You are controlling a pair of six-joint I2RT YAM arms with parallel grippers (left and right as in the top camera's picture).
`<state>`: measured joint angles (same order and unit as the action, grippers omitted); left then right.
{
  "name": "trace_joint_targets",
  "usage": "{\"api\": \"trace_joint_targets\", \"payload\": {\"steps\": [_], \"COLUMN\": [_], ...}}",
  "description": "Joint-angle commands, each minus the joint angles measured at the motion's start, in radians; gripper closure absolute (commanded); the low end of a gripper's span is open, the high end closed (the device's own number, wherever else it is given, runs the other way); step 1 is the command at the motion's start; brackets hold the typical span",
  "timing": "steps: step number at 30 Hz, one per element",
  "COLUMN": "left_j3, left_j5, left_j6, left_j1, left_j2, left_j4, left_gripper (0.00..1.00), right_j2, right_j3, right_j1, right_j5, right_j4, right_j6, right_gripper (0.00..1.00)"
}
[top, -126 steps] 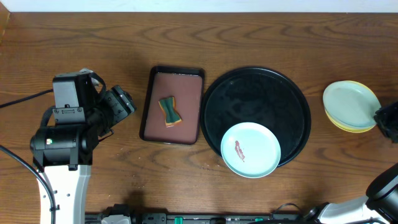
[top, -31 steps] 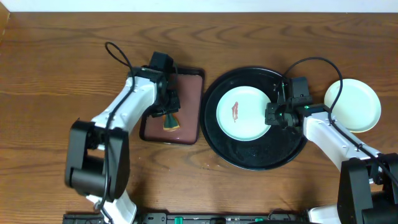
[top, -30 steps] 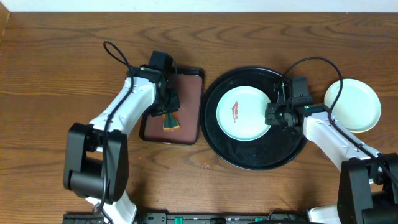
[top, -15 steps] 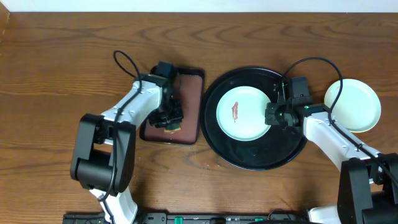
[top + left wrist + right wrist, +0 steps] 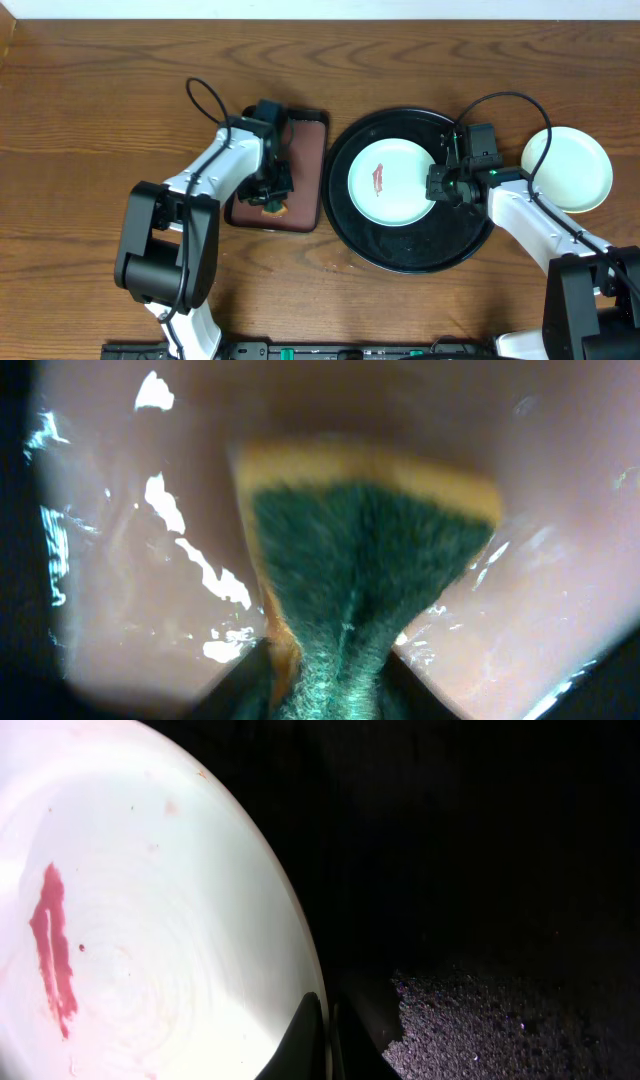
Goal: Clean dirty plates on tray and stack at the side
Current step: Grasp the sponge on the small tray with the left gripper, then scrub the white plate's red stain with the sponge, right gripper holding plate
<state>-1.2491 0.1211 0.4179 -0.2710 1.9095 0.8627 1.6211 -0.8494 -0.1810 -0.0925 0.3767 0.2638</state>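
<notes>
A pale mint-green plate (image 5: 385,190) with a red-brown smear (image 5: 379,177) lies on the round black tray (image 5: 420,250). My right gripper (image 5: 436,185) is shut on the plate's right rim. In the right wrist view its fingertips (image 5: 305,1030) pinch the rim of the plate (image 5: 150,920), whose smear (image 5: 55,950) shows at the left. My left gripper (image 5: 270,192) is down on the brown tray (image 5: 305,150), partly open around a green and yellow sponge (image 5: 360,560), which bunches between the gripper (image 5: 335,680) fingers. Two more plates (image 5: 570,170) are stacked at the right.
The brown rectangular tray (image 5: 130,610) is wet and glossy around the sponge. The stack of plates sits on the table just right of the black tray (image 5: 480,840). My right arm's cable loops above the stack.
My left gripper has moved down the brown tray onto the sponge and partly closed around it, covering most of it from above. The right gripper and the plate have also moved.
</notes>
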Motion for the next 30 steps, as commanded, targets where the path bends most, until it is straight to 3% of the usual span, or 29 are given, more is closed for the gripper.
{"api": "trace_joint_targets", "payload": {"steps": [1,5,7,9,15,17,19,23,27,28,29,30], "left_j3": [-0.064,-0.054,-0.034,-0.012,0.036,0.043,0.050,0.042,-0.026,-0.045,-0.067,-0.081], "left_j5": [-0.028,-0.028,-0.027,-0.023,0.000,-0.003,-0.006,-0.006,-0.005,-0.001,0.002,0.003], "left_j6": [-0.005,-0.005,-0.005,-0.001,-0.002,-0.006,-0.023,-0.100,-0.099,-0.099,-0.099,-0.099], "left_j1": [0.018,0.016,0.013,0.006,-0.018,-0.018,-0.018,-0.015,0.007,0.013,0.018,0.019], "left_j2": [-0.023,-0.013,-0.006,0.002,0.030,0.035,0.036,0.035,0.016,0.005,-0.010,-0.021], "left_j4": [0.000,-0.022,-0.038,-0.041,-0.065,-0.103,-0.150,-0.192,-0.117,-0.095,-0.069,-0.050], "left_gripper": [0.59,0.59,0.73,0.80,0.78,0.89,0.92,0.93,0.92,0.83,0.67,0.62], "right_j2": [0.001,0.001,0.001,0.001,0.001,0.001,0.001,0.001,0.001,0.001,0.001,0.001], "right_j3": [-0.013,-0.013,-0.013,-0.013,-0.013,-0.013,-0.013,-0.013,-0.013,-0.013,-0.013,-0.013], "right_j1": [-0.011,-0.011,-0.011,-0.011,-0.011,-0.011,-0.011,-0.011,-0.011,-0.011,-0.011,-0.011], "right_j5": [0.010,0.010,0.010,0.010,0.010,0.010,0.010,0.009,0.009,0.009,0.009,0.009], "right_j4": [-0.003,-0.003,-0.003,-0.002,-0.003,-0.004,-0.004,-0.004,-0.007,-0.011,-0.014,-0.016], "right_j6": [0.013,0.013,0.013,0.013,0.013,0.013,0.013,0.013,0.013,0.013,0.013,0.013], "right_gripper": [0.99,0.99,0.99,0.99,0.99,0.99,0.99,0.99,0.99,0.99,0.99,0.99]}}
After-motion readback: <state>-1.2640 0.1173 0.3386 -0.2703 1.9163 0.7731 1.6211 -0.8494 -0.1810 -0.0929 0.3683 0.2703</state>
